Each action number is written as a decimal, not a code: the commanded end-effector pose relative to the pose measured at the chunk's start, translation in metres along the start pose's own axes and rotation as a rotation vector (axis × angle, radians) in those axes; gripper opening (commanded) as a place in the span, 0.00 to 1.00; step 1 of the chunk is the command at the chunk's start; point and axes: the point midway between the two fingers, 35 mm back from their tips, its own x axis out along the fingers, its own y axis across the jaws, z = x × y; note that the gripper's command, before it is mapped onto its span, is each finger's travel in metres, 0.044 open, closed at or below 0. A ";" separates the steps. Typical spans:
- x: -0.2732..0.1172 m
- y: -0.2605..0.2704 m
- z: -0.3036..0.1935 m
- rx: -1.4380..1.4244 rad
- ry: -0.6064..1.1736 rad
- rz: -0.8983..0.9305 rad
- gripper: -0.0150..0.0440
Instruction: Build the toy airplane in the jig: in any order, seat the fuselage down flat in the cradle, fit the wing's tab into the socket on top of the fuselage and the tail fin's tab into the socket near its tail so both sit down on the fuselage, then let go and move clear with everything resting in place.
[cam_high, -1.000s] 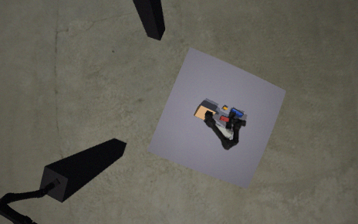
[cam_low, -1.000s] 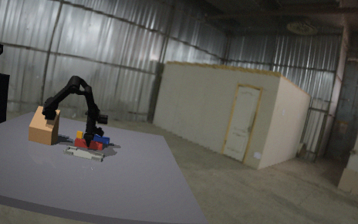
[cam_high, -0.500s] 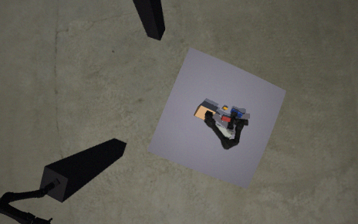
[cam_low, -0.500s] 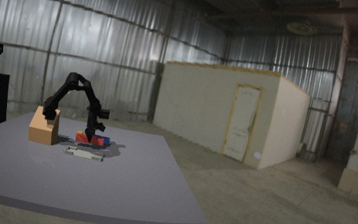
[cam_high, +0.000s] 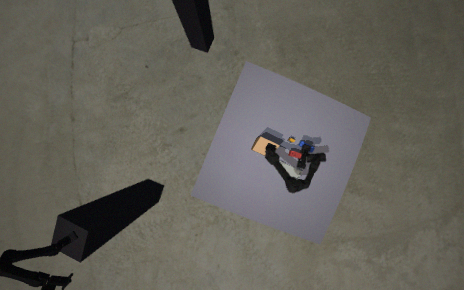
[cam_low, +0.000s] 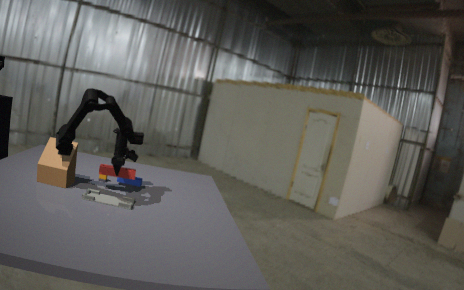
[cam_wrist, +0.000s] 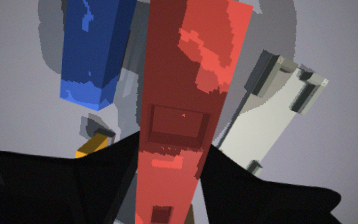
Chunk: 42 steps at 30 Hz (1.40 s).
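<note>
The red fuselage (cam_high: 295, 154) (cam_low: 104, 169) (cam_wrist: 167, 75) is held between the fingers of my gripper (cam_low: 117, 173) (cam_wrist: 172, 136), which is shut on it. It hangs above the table with its two sockets facing up; its shadow lies below. The pale grey jig cradle (cam_low: 109, 200) (cam_wrist: 265, 125) (cam_high: 289, 169) lies on the table to one side of the fuselage, with nothing seen in it. The blue wing (cam_low: 136, 182) (cam_wrist: 90, 55) (cam_high: 303, 143) and the small yellow tail fin (cam_high: 291, 140) (cam_low: 103, 177) (cam_wrist: 93, 146) lie on the other side. The wing's tab is not clear.
An orange-tan block (cam_high: 263, 145) (cam_low: 56, 170) with a sloped top stands at the arm's base. The grey table (cam_high: 235, 120) (cam_low: 175, 235) carries everything. Dark beams (cam_high: 112, 212) and another black arm (cam_high: 30, 252) are off the table.
</note>
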 end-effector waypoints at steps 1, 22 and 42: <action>-0.013 0.000 0.001 0.009 -0.004 0.005 0.25; -0.046 -0.016 -0.002 0.029 -0.003 0.008 0.25; -0.020 -0.069 0.002 0.103 -0.008 0.023 0.25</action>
